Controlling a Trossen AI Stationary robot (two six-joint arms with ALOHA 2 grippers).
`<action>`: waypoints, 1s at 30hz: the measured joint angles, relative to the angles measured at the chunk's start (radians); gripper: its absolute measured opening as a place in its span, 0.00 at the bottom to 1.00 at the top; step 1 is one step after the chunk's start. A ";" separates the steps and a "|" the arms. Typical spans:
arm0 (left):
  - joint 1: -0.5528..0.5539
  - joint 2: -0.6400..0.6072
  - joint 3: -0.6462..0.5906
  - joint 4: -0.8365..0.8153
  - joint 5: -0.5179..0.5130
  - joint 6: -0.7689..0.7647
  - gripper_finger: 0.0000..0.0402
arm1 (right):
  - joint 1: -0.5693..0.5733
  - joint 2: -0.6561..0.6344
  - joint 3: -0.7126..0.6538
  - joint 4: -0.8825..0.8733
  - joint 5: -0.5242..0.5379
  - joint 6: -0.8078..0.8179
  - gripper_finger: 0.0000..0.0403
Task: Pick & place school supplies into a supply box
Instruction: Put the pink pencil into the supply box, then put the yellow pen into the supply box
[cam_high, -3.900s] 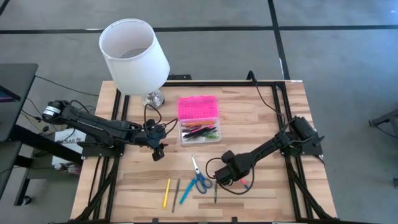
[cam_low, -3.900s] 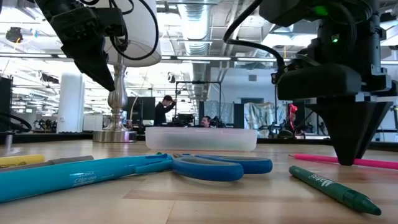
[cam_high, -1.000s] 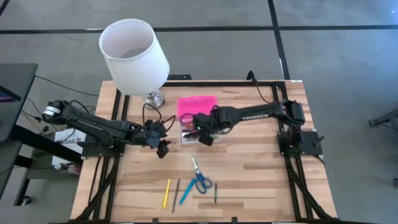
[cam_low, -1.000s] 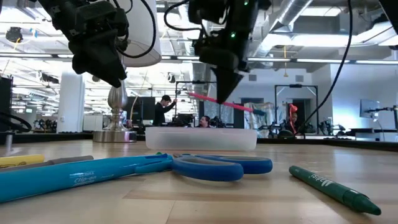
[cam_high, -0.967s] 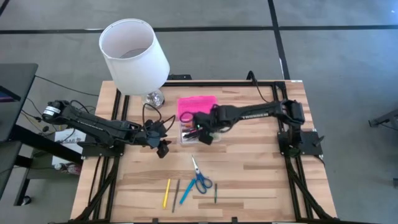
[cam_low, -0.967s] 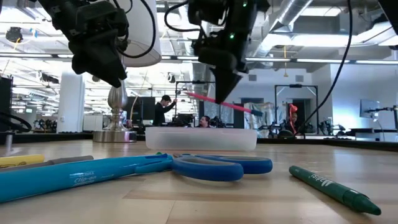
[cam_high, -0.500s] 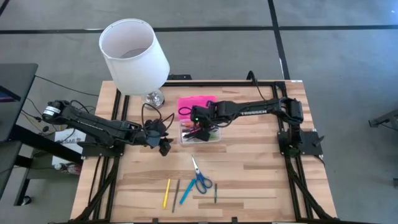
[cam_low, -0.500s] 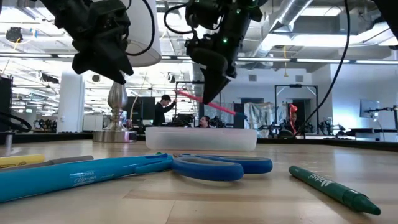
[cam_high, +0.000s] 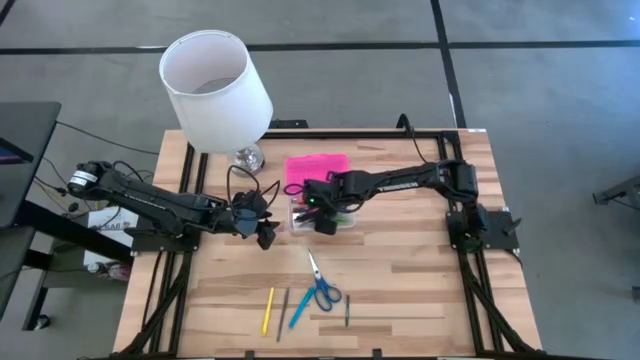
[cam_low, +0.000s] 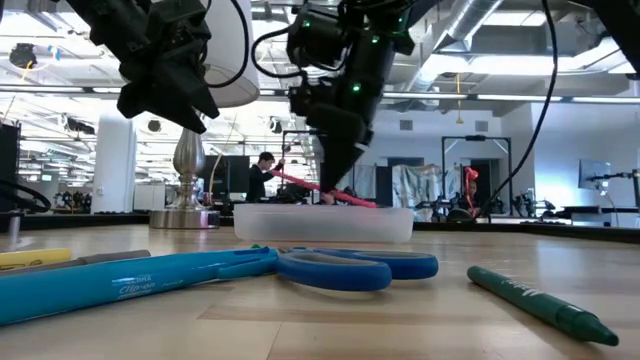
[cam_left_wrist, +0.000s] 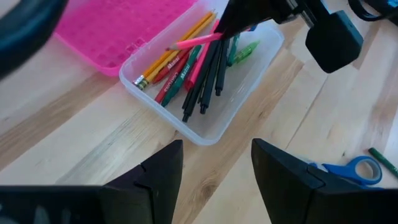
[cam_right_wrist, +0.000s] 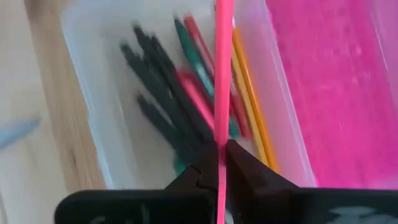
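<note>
Right gripper (cam_right_wrist: 219, 163) clamped on a pink pen (cam_right_wrist: 222, 74), poised over the supply box (cam_high: 322, 216); pen slants down toward the tray. Directly below the gripper: dark pens, a green one, yellow pencils (cam_left_wrist: 176, 51) lying in the clear tray. Pink lid (cam_high: 317, 168) lies just beyond it. Left gripper (cam_left_wrist: 211, 165) just beside the box, fingers partly open, holding nothing. Nearer the desk (cam_high: 420, 290) front edge, well apart from both grippers: scissors (cam_high: 322, 287), loose pens.

Even, bright overhead light, soft shadows; right wrist view motion-blurred, low view's foreground out of focus.
</note>
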 joint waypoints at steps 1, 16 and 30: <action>0.000 0.000 0.000 -0.002 0.000 0.000 0.46 | 0.000 0.002 0.001 -0.004 0.000 0.000 0.00; -0.001 0.000 0.000 -0.001 0.008 0.001 0.46 | 0.000 0.002 0.000 -0.025 -0.008 0.010 0.22; -0.219 0.003 0.000 0.002 0.163 -0.401 0.46 | 0.047 -0.174 0.001 -0.202 -0.008 0.074 0.27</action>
